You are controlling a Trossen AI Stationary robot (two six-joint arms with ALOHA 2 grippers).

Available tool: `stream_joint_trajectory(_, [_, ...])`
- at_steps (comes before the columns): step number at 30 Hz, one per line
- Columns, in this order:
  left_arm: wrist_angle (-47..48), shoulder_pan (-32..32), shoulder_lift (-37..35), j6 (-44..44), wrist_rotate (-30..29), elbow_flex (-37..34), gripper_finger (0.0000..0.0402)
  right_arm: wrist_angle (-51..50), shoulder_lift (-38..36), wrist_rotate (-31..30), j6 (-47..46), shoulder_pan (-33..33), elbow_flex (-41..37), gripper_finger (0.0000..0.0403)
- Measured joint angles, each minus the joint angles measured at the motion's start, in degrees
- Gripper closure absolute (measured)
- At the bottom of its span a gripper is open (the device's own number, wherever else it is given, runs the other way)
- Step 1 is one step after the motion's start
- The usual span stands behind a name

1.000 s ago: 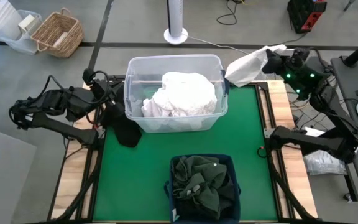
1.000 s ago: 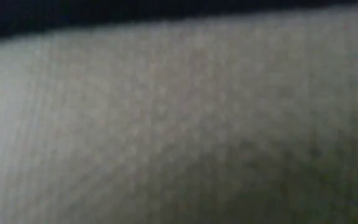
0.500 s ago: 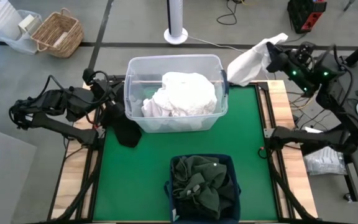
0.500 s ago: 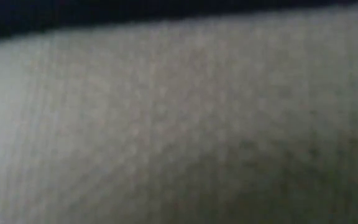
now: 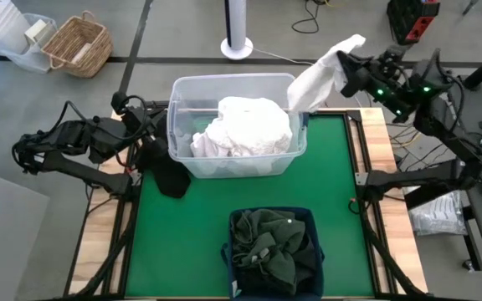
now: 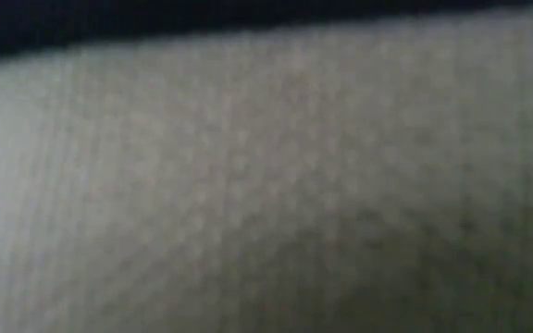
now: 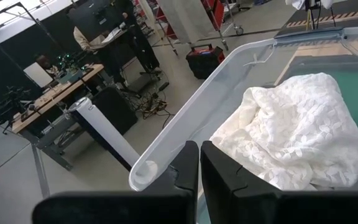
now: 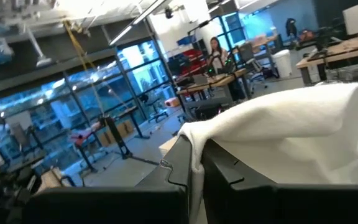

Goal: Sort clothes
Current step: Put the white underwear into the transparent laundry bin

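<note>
One white garment (image 5: pixel 320 75) hangs from our right hand (image 5: pixel 347 68), pinched between its fingers above the far right corner of the clear tub (image 5: pixel 234 163), where other white clothes (image 5: pixel 245 127) already lie. Our left hand (image 5: pixel 145 144) waits at the tub's left side, fingers pressed together on nothing. Dark clothes (image 5: pixel 272 249) fill the blue bin (image 5: pixel 228 255). If we let go now, the cloth may drape over the tub's rim or slide off the table (image 5: pixel 216 205).

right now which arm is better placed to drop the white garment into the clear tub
Right. Its pincer is shut on the white garment, which hangs over the clear tub's far right corner. The left pincer sits shut beside the tub's left wall, by a dark garment.
</note>
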State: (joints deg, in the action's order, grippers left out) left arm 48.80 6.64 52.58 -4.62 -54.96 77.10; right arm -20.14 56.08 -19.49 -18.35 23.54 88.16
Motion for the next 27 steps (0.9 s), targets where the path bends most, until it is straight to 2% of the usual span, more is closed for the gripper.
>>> stream_joint_trajectory(11, [0.04,0.0,0.0,-0.68,0.0,0.0,0.0401,0.6,8.14,0.6,6.06,-3.6,6.66,0.0391])
stream_joint_trajectory(17, [0.04,0.0,0.0,-0.88,0.02,0.0,0.0401,0.29,12.99,5.34,9.29,-4.19,11.73,0.0391])
stream_joint_trajectory(27, [0.04,0.01,0.0,-0.9,0.06,0.0,0.0401,-6.09,21.14,11.13,12.14,-4.19,20.8,0.0391])
